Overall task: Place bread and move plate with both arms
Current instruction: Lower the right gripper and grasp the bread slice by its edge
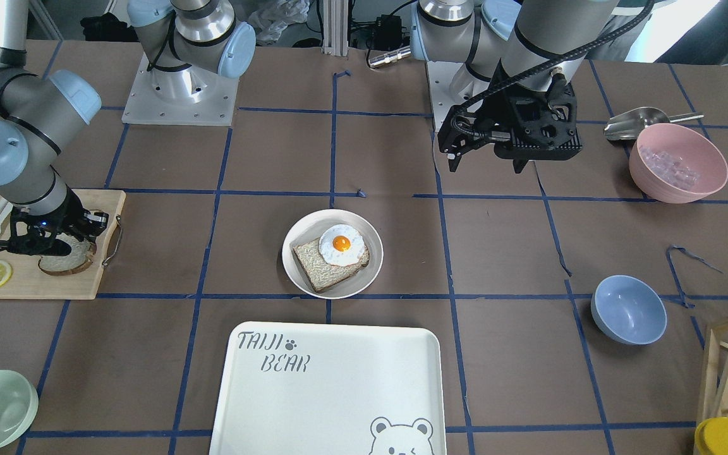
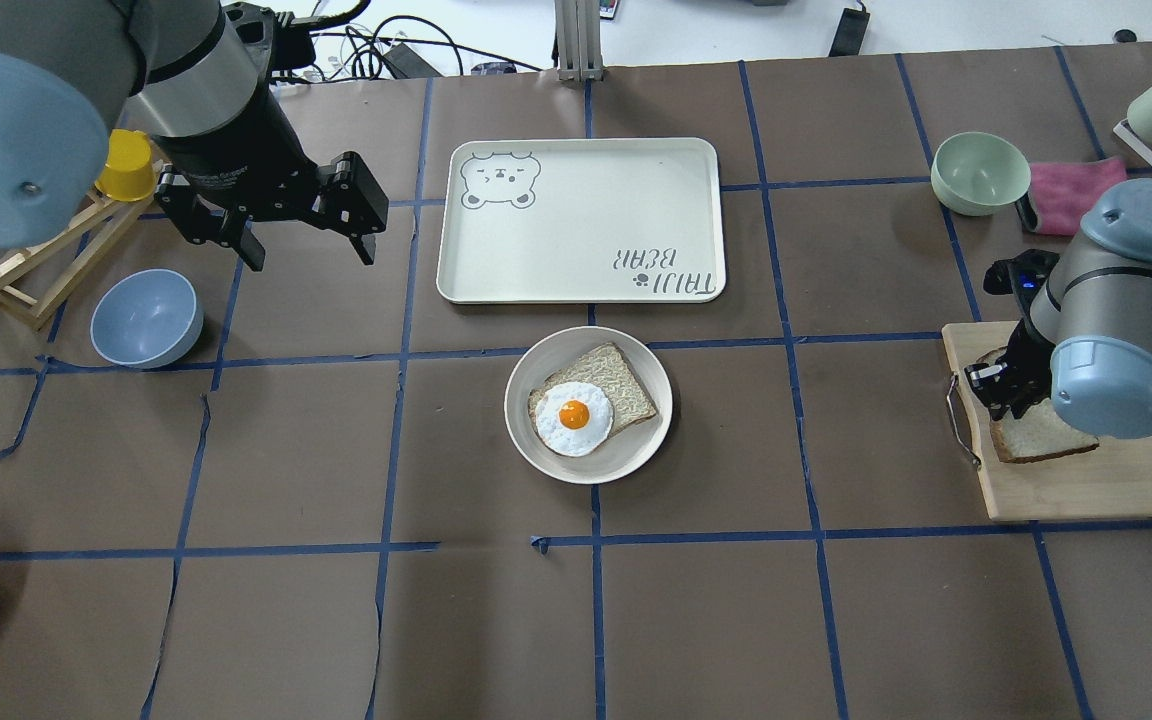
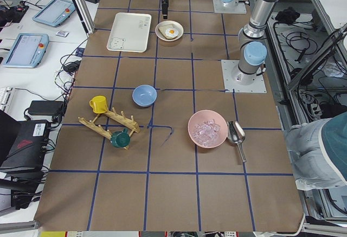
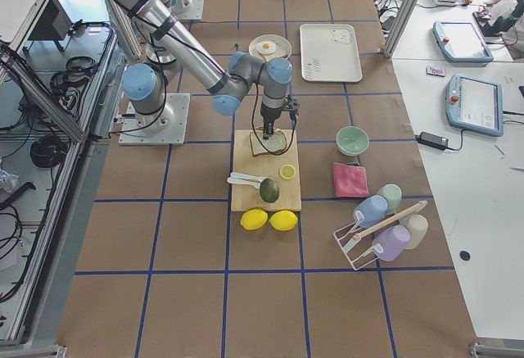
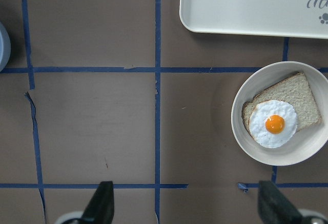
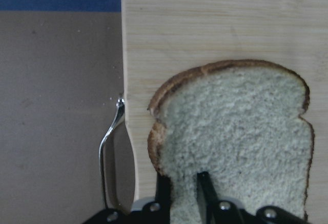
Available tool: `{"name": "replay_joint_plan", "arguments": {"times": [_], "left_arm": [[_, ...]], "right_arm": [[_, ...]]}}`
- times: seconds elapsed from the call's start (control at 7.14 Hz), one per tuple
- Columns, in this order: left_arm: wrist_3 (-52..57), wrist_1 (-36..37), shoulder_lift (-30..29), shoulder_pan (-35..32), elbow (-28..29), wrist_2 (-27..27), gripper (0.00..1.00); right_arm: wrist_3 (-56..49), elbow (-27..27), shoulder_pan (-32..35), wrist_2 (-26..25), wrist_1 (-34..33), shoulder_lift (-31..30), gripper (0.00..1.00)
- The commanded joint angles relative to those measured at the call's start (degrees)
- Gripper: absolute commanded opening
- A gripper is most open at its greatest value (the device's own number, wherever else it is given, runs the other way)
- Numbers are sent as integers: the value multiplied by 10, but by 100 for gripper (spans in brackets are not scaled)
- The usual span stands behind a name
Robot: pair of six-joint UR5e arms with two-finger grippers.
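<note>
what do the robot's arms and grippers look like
The left arm and right arm are silver-grey tubes with round light-blue joint caps. The left gripper and right gripper are black, two-fingered; a black cable runs to the left one.
</note>
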Motion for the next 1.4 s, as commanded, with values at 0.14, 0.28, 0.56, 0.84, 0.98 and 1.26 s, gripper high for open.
{"name": "replay_joint_plan", "arguments": {"times": [0.14, 0.28, 0.56, 0.84, 0.98, 1.26], "left_arm": [[0, 0, 0, 0, 0, 0, 100], [0, 1, 0, 0, 0, 0, 100], [0, 0, 0, 0, 0, 0, 100], [0, 0, 0, 0, 0, 0, 100], [0, 1, 0, 0, 0, 0, 100], [0, 0, 0, 0, 0, 0, 100]], "right_arm": [[-13, -2, 0, -1, -1, 1, 0], [-13, -3, 0, -2, -1, 0, 0], [-11, -13, 0, -2, 2, -1, 0], [-10, -11, 1, -2, 2, -4, 0], [-10, -11, 2, -3, 2, -6, 0], [-7, -13, 6, -24, 1, -9, 0]]}}
